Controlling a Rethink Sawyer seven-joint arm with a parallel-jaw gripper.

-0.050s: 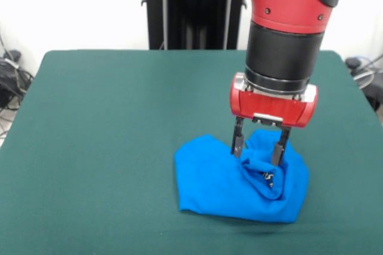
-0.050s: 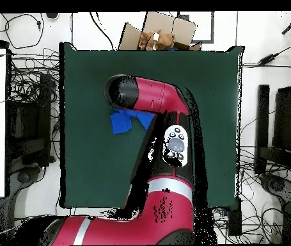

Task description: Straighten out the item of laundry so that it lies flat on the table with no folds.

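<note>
The blue T-shirt [image 1: 239,186] lies bunched on the table [image 1: 96,129], the gripper [image 1: 260,145] spread apart over a raised fold.

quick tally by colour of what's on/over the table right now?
Blue: 1, the crumpled T-shirt
Dark green: 1, the table top
Red and black: 1, the arm with its gripper, fingers open astride a raised fold of the shirt
Total: 3

A dark green table [image 1: 90,147] carries one crumpled blue T-shirt [image 1: 221,189].
</note>
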